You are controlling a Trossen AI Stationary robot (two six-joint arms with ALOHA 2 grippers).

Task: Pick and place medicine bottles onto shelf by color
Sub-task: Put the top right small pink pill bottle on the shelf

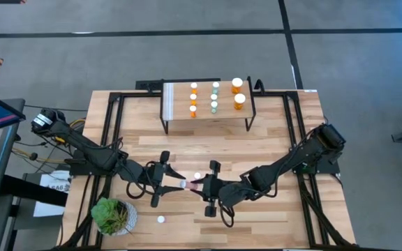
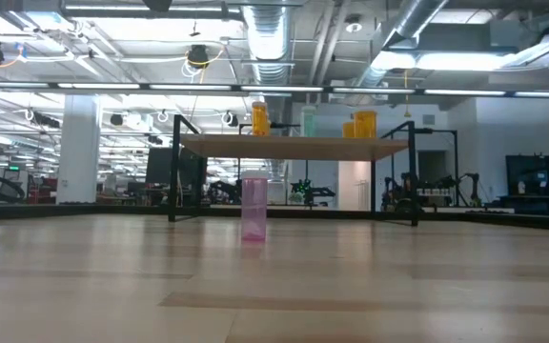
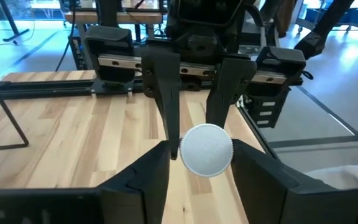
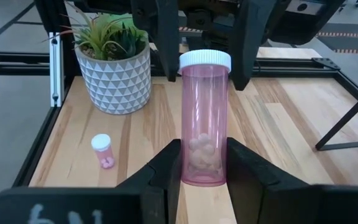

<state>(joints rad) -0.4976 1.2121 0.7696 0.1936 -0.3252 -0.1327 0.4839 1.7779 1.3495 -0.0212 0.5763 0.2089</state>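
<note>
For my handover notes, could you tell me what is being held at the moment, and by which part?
The right gripper clamps the clear pink white-capped medicine bottle by its lower body; the left gripper brackets its cap end.

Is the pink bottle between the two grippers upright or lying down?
Lying roughly level: the pink bottle is held at its base by the right gripper, its white cap facing between the left gripper's fingers.
</note>
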